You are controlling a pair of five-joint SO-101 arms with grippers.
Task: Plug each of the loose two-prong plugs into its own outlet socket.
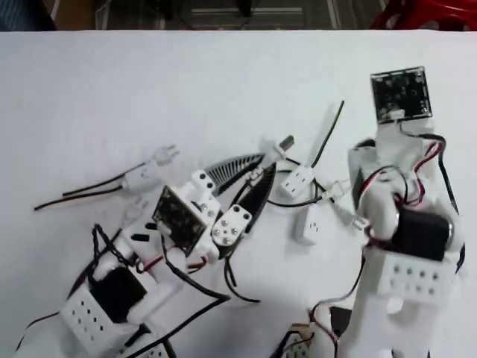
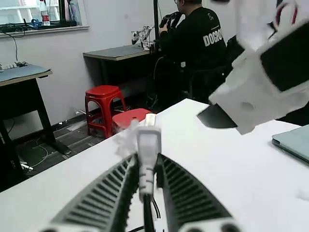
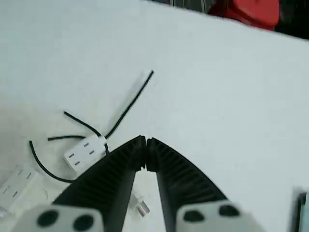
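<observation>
No plug seems inserted yet. The left claw (image 2: 147,162) pinches one plug (image 2: 147,140); the right claw (image 3: 145,145), pressed together and empty, has a free socket (image 3: 84,152) beside it.

In the high view the left arm (image 1: 186,220) slants from the lower left toward the centre of the frame. Its left gripper (image 1: 268,162) lies low, ribbed fingers (image 2: 186,193) clamped on a white plug (image 2: 147,145). The right arm (image 1: 399,224) stands folded at the right edge. The right gripper (image 3: 146,145) has its fingertips pressed together.
</observation>
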